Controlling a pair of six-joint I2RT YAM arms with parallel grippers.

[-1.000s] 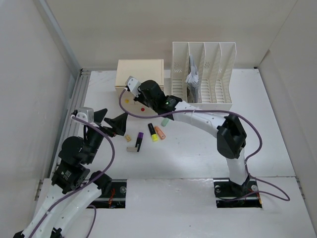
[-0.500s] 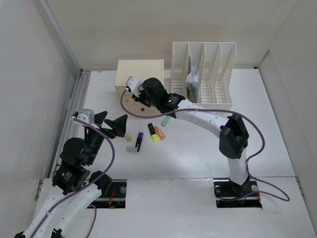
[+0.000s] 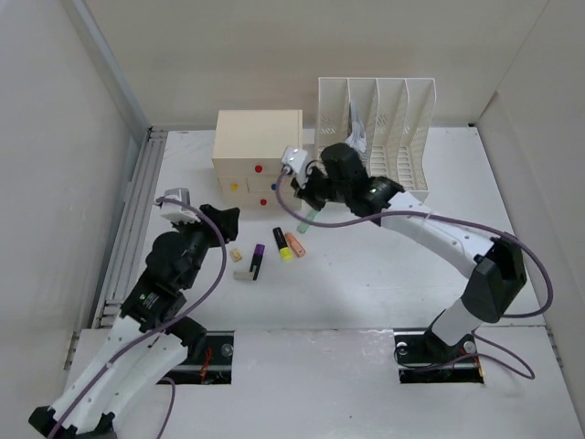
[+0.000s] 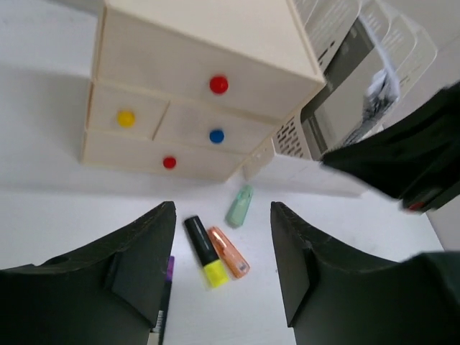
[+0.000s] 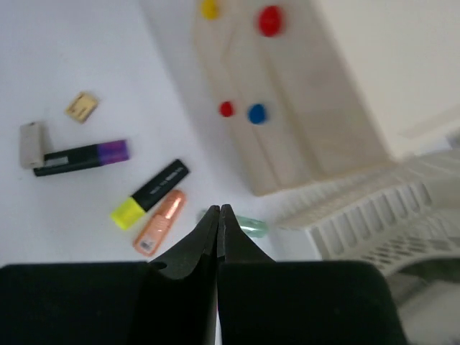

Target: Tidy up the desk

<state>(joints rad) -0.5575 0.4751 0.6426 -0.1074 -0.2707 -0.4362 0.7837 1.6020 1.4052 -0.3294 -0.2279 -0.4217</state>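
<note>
Right gripper (image 5: 219, 208): hung pinched fully shut, held nothing, sat above mint highlighter (image 5: 250, 226) in front of cream drawer box (image 3: 259, 133), beside white file rack (image 3: 377, 119). Left gripper (image 4: 221, 213): stood part open, empty, aimed over the loose pens from the near side. Surface (image 3: 384, 283): lay white and flat under everything, walled in, cluttered mid-left with black-and-yellow highlighter (image 3: 281, 243) just beside orange highlighter (image 3: 294, 245), purple-ended marker (image 3: 257, 262) near, small tan block (image 3: 236, 254) and grey piece (image 3: 243, 273) close by. Judged step: early sorting, not yet lined up on a first pen, saw none stowed yet. Next move: probably called for dropping the left jaws over one barrel, squared across it and clear of its neighbour, then closing; needed a drawer or rack slot as destination. Versus a second earlier: swung the right arm from the box's left front over toward the rack, uncovered the knobbed drawer fronts; narrowed the left jaws from wide open and pushed further in toward the pens; left the pens unmoved.
</note>
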